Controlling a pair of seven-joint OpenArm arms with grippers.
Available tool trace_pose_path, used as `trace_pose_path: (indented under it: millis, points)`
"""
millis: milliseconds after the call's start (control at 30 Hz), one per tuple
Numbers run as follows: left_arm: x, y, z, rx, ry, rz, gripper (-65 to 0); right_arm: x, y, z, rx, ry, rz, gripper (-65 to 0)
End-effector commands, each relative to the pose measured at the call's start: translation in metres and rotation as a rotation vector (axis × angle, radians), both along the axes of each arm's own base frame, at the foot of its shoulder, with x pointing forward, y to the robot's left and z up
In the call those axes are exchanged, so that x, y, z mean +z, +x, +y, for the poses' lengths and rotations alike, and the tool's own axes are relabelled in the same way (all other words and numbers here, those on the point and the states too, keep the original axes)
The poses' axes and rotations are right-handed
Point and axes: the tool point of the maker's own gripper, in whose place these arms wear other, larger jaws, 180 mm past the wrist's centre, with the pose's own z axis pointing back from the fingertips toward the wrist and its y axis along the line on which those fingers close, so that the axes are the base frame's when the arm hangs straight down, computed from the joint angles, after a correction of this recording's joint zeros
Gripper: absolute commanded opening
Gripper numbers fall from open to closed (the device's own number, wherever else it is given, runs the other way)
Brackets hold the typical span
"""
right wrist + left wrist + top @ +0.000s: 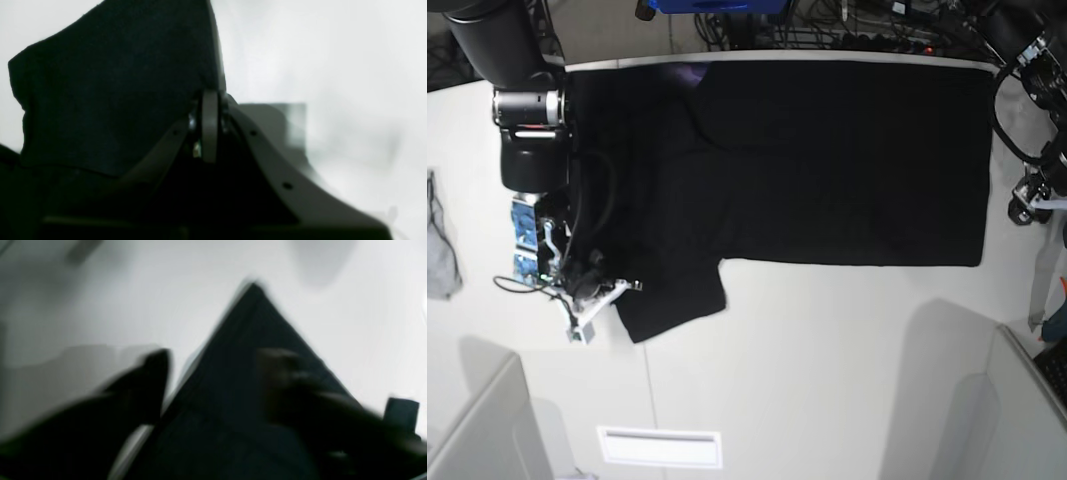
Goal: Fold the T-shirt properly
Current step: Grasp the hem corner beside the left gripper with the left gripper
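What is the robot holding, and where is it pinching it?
The right gripper is shut on the black T-shirt, pinching the sleeve edge. The left gripper is blurred, so its hold cannot be told.

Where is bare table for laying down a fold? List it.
Free: the white table below the T-shirt's lower edge, across to the right. A narrower strip lies between the grey cloth and the right hand. Crowded: the sleeve corner, where that hand pinches fabric, and the top edge by the cables.
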Motion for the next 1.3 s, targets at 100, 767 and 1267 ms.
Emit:
trace_pose_path:
  millis: [100, 767, 1267]
  points:
    - [0.004, 0.047, 0.004, -0.09, 0.127, 0.073, -17.1, 0.006, 0.004, -0.001, 0.011, -0.011, 0.003, -65.0]
    - [-0.075, 0.11, -0.009, -0.15, 0.23, 0.175, -17.1, 0.006, 0.003, 0.0, 0.014, -0.009, 0.003, -65.0]
    - [-0.103, 0.106, -0.033, -0.237, 0.214, 0.265, -17.3, 0.006, 0.003, 0.0, 0.014, -0.009, 0.003, -65.0]
